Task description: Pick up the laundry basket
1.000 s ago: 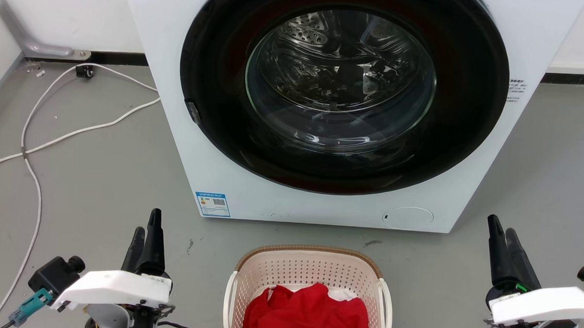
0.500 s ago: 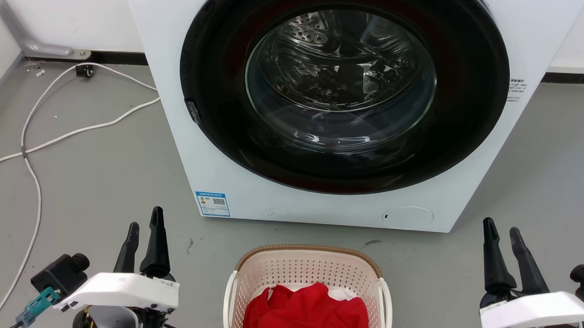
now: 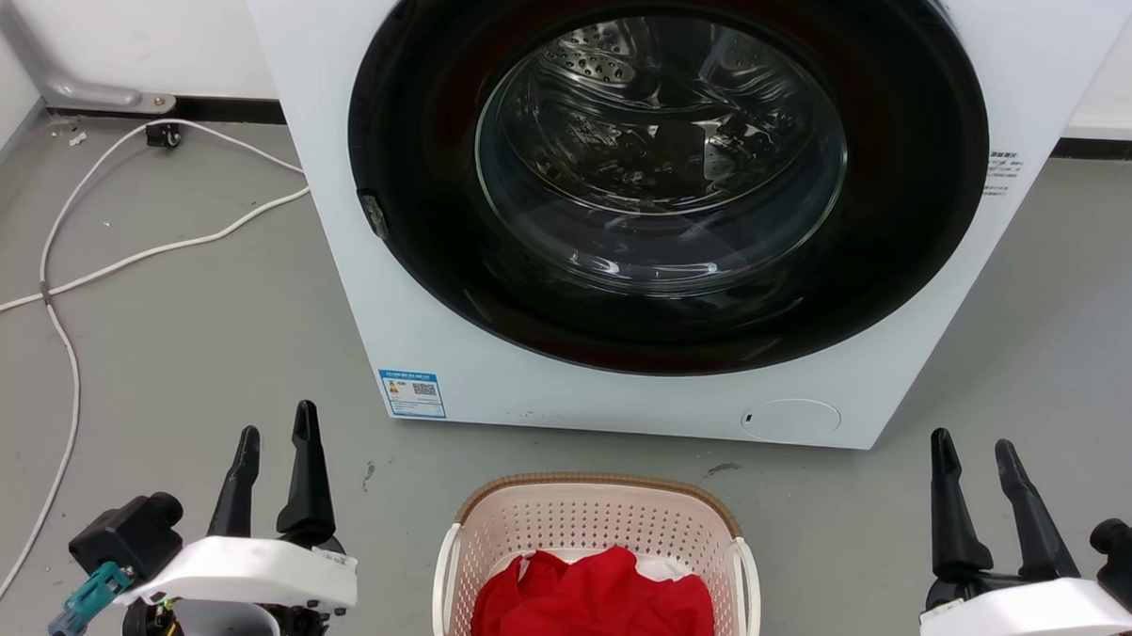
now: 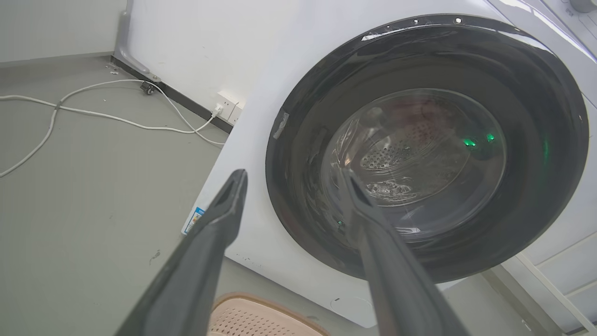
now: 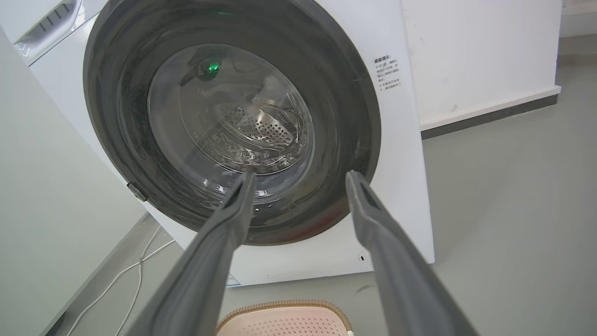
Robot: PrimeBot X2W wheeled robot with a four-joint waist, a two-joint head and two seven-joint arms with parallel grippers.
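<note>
Before the washer [image 3: 361, 254], laundry basket [image 3: 596, 526] mouth up, length cropped, left pincer [image 3: 277, 418] and right pincer [image 3: 971, 439] spread.

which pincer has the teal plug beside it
The left pincer, at the head view's lower left: a teal plug hangs beside it. The right pincer lacks one.

Washer [image 3: 619, 406] close behind basket [image 3: 596, 524] — sides free.

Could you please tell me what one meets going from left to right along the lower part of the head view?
white cable → left gripper, open → laundry basket on the floor → right gripper, open
</note>
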